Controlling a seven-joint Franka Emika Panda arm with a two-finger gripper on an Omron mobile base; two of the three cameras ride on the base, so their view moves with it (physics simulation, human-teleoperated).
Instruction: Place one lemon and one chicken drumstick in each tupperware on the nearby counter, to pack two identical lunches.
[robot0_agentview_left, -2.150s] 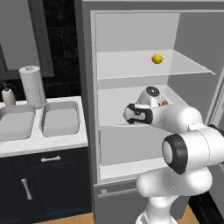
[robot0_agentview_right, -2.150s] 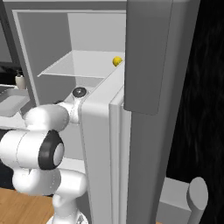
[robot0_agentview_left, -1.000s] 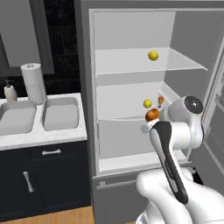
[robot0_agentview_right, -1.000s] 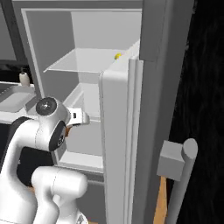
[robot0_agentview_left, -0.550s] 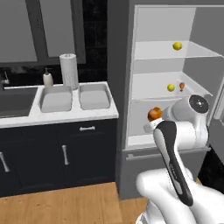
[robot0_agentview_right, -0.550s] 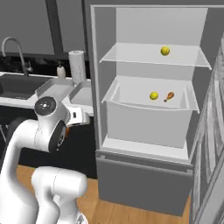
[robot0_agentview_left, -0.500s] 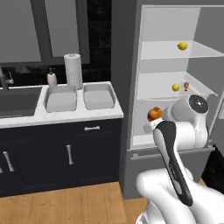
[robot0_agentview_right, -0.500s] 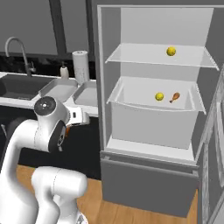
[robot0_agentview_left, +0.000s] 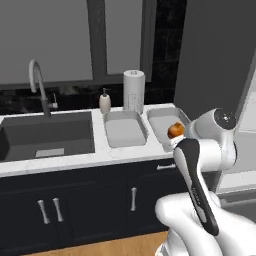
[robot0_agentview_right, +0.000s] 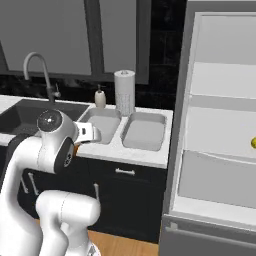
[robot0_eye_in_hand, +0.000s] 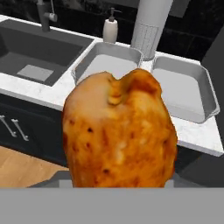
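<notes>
White marble desk (robot0_agentview_left: 75, 159) runs across the kitchen over dark navy cabinets (robot0_agentview_left: 90, 202), with a dark sink (robot0_agentview_left: 47, 135) sunk into its left part and a curved faucet (robot0_agentview_left: 37, 82) behind it. To the right of the sink two grey tupperware trays sit side by side with a narrow gap between them: the left tupperware (robot0_agentview_left: 125, 129) and the right tupperware (robot0_agentview_right: 145, 131), both with bare floors. Behind them, against the black backsplash, stand a soap bottle (robot0_agentview_left: 105, 102) and a paper towel roll (robot0_agentview_left: 133, 91), close together and just clear of the trays' back rims. A strip of bare desk lies in front of the trays, up to the front edge.

The chicken drumstick (robot0_eye_in_hand: 118, 135) sits in the jaws, which stand partly open and closed on it; the fingertips themselves are hidden behind the meat. In the left base view the drumstick (robot0_agentview_left: 175, 130) hangs at the right tupperware's near right corner, in front of the arm's white elbow; whether it is over the tray or just short of its rim I cannot tell. From the hand camera both trays lie ahead and below.

On the right the fridge (robot0_agentview_right: 220, 150) stands open beside the desk's right end, and a lemon (robot0_agentview_right: 254, 143) shows at the edge of its shelf. Wooden floor (robot0_agentview_left: 100, 247) lies open below the cabinets.
</notes>
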